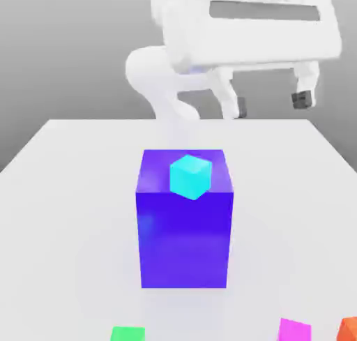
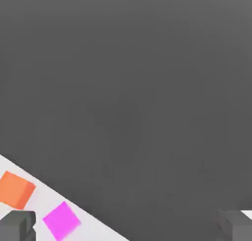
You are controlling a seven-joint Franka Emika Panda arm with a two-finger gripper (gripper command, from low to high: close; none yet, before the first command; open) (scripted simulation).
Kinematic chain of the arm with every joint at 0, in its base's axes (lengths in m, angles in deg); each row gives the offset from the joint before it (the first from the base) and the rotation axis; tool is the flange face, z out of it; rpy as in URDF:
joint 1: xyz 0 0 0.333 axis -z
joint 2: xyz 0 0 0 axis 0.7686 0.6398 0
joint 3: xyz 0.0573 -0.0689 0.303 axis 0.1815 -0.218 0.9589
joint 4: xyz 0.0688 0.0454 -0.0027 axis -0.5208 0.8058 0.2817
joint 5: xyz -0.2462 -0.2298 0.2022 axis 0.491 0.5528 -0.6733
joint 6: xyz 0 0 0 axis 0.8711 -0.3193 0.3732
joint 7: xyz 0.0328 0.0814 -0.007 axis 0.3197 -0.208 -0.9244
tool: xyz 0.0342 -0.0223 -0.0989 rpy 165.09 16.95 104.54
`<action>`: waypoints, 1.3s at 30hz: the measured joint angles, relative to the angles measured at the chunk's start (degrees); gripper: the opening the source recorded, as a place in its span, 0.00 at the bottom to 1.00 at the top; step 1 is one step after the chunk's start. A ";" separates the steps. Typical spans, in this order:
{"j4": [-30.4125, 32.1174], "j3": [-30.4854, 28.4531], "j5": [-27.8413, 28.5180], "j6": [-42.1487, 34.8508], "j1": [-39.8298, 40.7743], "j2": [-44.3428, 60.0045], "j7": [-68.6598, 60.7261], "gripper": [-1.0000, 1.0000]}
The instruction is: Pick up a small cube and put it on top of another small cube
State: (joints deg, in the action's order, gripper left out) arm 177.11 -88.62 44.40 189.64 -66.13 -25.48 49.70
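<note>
At the table's (image 1: 63,165) near edge, the pink cube (image 1: 294,330) is lying free, probably light, rigid and best pinched across opposite flat faces, while the gripper (image 1: 272,102) is hovering high with jaws spread.

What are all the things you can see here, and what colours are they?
big block: one, blue-purple, standing in the middle of the table.
cyan cube: one, bright cyan, sitting on top of the big block.
green cube: one, green, at the near edge of the table, toward the exterior view's left.
pink cube: one, magenta-pink, at the near edge, toward the exterior view's right, beside the orange-red cube.
orange-red cube: one, orange-red, at the near edge, farthest toward the exterior view's right.
table: one, white, under everything.
arm: one, white, rising behind the big block.
gripper: one, white with dark fingertips, open, up in the air above the table, holding nothing.
</note>
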 joint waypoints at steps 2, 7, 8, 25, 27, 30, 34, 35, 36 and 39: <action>-0.23 0.33 -0.50 1.08 -1.27 4.13 -3.54 0.50; -0.75 1.50 -0.36 3.97 -3.35 14.31 -11.42 0.50; -0.84 1.78 -0.01 4.58 -3.51 16.32 -12.77 0.50; -3.37 3.50 5.99 15.80 -5.49 39.83 -20.91 0.00; -3.38 3.49 6.03 15.85 -5.51 39.91 -20.92 0.00; -2.25 3.19 6.38 11.90 -5.74 34.82 -20.68 0.00; -0.77 -0.97 4.74 7.87 -2.16 29.49 -18.02 0.00; -0.42 -2.35 4.16 7.29 -0.91 28.63 -17.13 0.00; -0.05 -3.73 3.58 6.73 0.34 27.78 -16.24 0.00; 0.89 -7.83 1.63 5.60 4.17 26.01 -13.68 0.00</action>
State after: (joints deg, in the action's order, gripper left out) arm 177.99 -96.46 46.04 195.24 -61.96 0.53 36.02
